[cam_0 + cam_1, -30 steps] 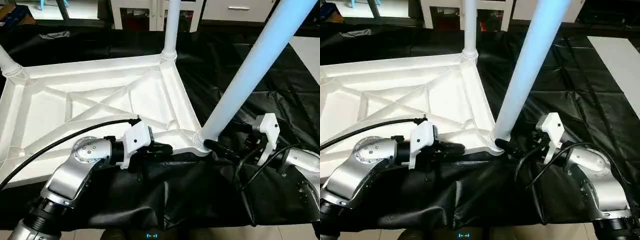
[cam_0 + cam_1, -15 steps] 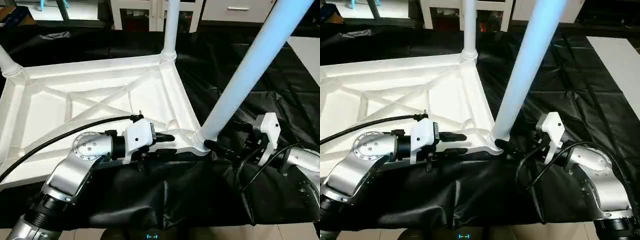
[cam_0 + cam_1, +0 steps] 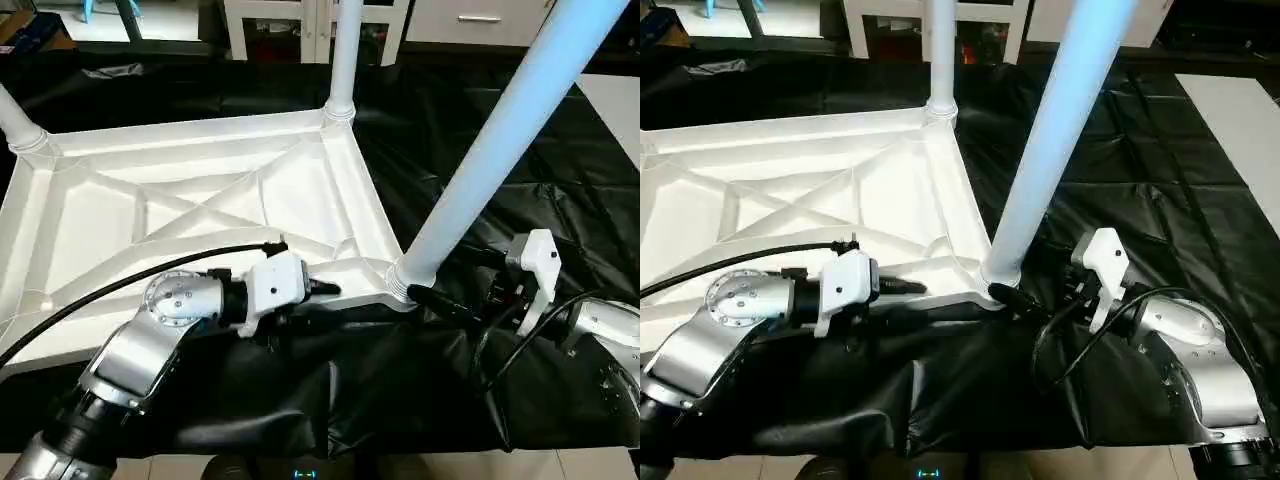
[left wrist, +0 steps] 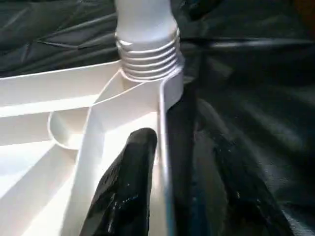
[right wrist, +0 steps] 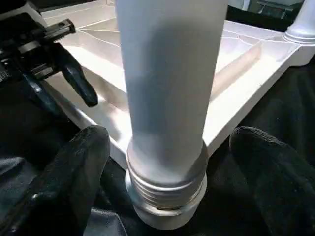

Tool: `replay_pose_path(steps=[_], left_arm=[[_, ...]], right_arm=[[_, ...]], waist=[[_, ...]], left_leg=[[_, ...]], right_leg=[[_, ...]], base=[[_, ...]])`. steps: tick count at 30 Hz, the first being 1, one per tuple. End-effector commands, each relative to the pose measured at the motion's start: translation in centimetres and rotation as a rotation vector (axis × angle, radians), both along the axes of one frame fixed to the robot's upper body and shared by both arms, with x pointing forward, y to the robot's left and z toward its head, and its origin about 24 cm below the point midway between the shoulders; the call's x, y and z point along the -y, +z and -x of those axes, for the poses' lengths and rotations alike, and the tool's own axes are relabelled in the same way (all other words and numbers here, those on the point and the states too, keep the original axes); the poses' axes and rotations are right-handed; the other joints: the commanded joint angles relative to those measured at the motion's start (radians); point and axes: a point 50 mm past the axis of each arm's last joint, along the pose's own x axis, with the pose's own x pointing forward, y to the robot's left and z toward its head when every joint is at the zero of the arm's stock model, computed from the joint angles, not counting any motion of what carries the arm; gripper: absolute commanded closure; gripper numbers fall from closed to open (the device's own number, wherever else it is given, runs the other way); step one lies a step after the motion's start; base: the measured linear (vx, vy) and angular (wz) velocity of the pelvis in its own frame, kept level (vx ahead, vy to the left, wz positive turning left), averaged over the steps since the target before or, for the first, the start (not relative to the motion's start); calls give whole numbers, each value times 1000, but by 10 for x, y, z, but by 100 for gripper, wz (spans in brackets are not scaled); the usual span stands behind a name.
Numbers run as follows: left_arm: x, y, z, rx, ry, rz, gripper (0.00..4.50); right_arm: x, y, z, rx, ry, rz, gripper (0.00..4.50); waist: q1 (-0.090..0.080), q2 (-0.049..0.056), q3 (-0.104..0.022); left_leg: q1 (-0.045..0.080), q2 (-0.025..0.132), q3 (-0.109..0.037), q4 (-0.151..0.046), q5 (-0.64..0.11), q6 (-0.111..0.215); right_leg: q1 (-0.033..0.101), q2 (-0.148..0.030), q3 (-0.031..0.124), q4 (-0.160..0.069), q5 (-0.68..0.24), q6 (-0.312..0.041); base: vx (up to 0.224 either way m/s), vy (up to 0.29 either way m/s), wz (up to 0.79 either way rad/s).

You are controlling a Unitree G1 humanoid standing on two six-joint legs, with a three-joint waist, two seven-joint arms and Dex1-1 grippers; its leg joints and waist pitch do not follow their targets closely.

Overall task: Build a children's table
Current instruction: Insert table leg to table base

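Tabletop (image 3: pixel 190 215), white plastic, lying underside up on the black-draped work table (image 3: pixel 560 170), its X-shaped ribs facing the camera. Three tube legs stand in view: one at the far corner socket (image 3: pixel 343 50), one at the far left corner (image 3: pixel 18 125), and the near leg (image 3: pixel 500 140), seated by its threaded collar in the near right corner socket (image 4: pixel 147 54). Left gripper (image 3: pixel 318 298): partly open, straddling the tabletop's near rim just left of that socket, one finger (image 4: pixel 129 182) inside the rim wall and the other outside against the black cloth; whether they press the rim cannot be told. Right gripper (image 5: pixel 167 162): spread wide, one fingertip (image 5: pixel 74 167) on each side of the near leg's collar, both apart from it, nothing held.
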Motion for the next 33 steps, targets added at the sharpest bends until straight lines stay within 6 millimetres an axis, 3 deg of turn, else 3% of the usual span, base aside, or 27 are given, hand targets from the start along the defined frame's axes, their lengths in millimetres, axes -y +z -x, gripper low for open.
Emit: replay_pose_path(steps=[1, 13, 24, 28, 33], left_arm=[[2, -3, 2, -3, -21, -28, 297], [-2, -10, 0, 6, -14, -112, 297], [-9, -2, -7, 19, 41, -89, 297], [-16, -12, -2, -32, 24, -169, 297], [-16, -16, 1, -63, 13, -188, 297]], right_arm=[[5, 6, 3, 15, -7, 11, 18], [5, 6, 3, 20, -7, 20, 18], [5, 5, 4, 19, -3, 25, 18], [5, 5, 4, 18, 1, 29, 18], [5, 5, 4, 20, 1, 32, 18]], waist=[[4, 7, -67], [3, 8, -63], [3, 8, -69], [3, 9, -69], [4, 9, -68]], left_leg=[[7, 8, 13, -52, -44, 165], [4, 8, 11, -56, -106, 127], [5, 7, 12, -53, -76, 140], [5, 6, 11, -53, -71, 149], [5, 8, 12, -54, -93, 133]], right_leg=[[74, -18, 29, -38, -4, -301], [72, -19, 31, -45, -92, -279], [73, -19, 30, -40, -50, -294], [73, -19, 29, -40, -47, -294], [72, -21, 30, -43, -84, -291]], base=[[0, 0, 0], [0, 0, 0], [0, 0, 0], [0, 0, 0], [0, 0, 0]])
